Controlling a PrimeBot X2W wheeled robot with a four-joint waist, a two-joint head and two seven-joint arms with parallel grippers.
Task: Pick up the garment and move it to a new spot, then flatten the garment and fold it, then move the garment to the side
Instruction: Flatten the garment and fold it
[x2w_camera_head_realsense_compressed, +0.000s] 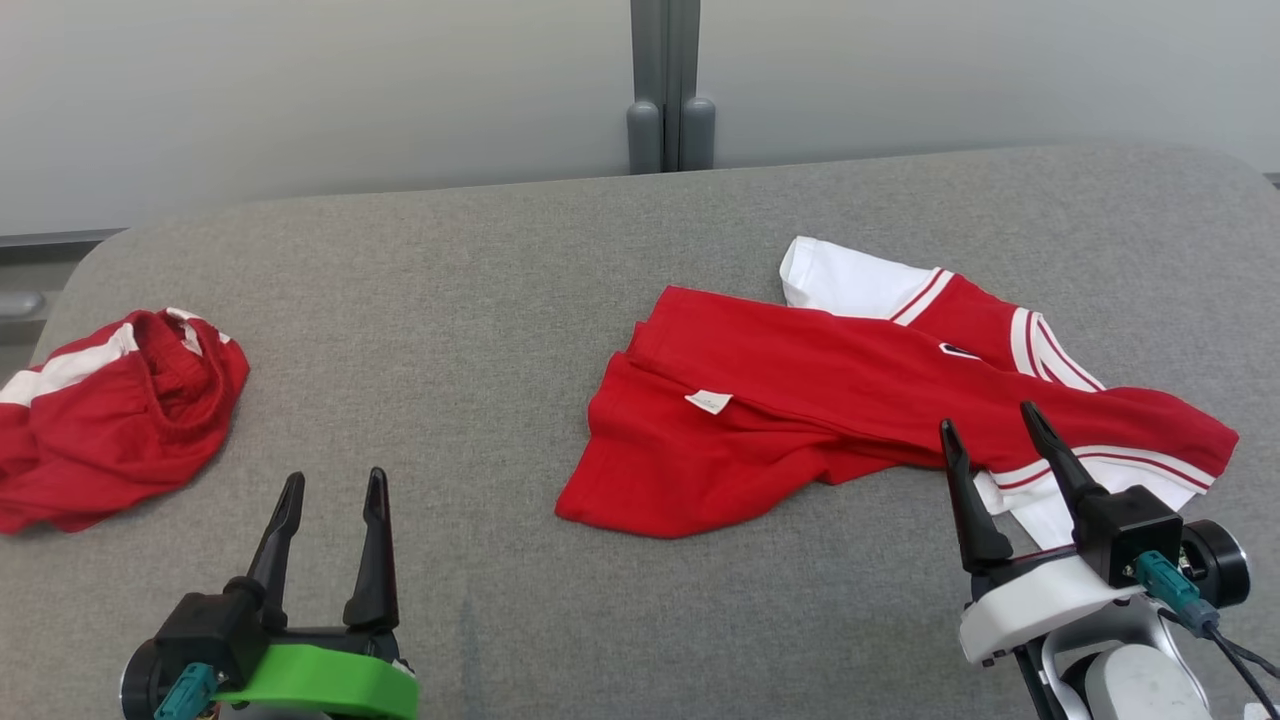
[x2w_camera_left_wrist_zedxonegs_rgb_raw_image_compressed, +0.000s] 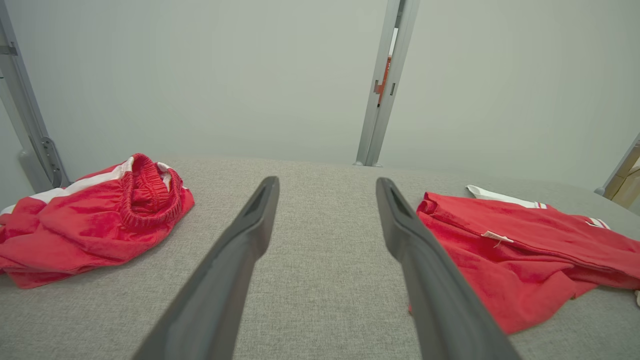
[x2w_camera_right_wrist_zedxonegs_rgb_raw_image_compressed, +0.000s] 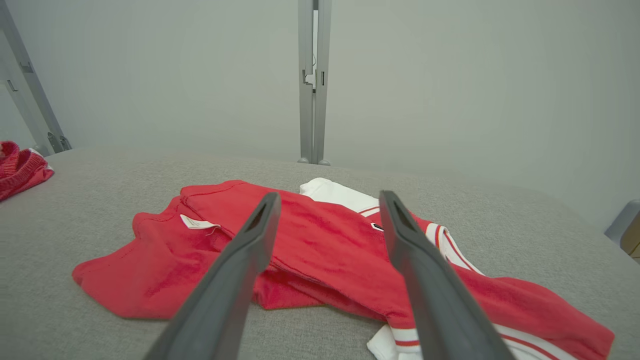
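The garment (x2w_camera_head_realsense_compressed: 800, 400) is a red shirt with white sleeves and striped trim, lying crumpled and partly folded over itself right of centre on the grey padded table (x2w_camera_head_realsense_compressed: 450, 300). A small white label shows on its red body. My right gripper (x2w_camera_head_realsense_compressed: 987, 416) stands open at the shirt's near right edge, with nothing between its fingers. In the right wrist view the shirt (x2w_camera_right_wrist_zedxonegs_rgb_raw_image_compressed: 325, 245) spreads under and beyond that open gripper (x2w_camera_right_wrist_zedxonegs_rgb_raw_image_compressed: 329, 195). My left gripper (x2w_camera_head_realsense_compressed: 335, 476) is open over bare table at the lower left, apart from the shirt (x2w_camera_left_wrist_zedxonegs_rgb_raw_image_compressed: 525, 255); between its fingers (x2w_camera_left_wrist_zedxonegs_rgb_raw_image_compressed: 326, 181) is only grey cloth.
A second red piece, shorts with white stripes (x2w_camera_head_realsense_compressed: 110, 410), lies bunched at the table's left edge, also seen as the shorts (x2w_camera_left_wrist_zedxonegs_rgb_raw_image_compressed: 90, 215) in the left wrist view. A pale wall with a grey post (x2w_camera_head_realsense_compressed: 668, 80) stands behind the table's far edge.
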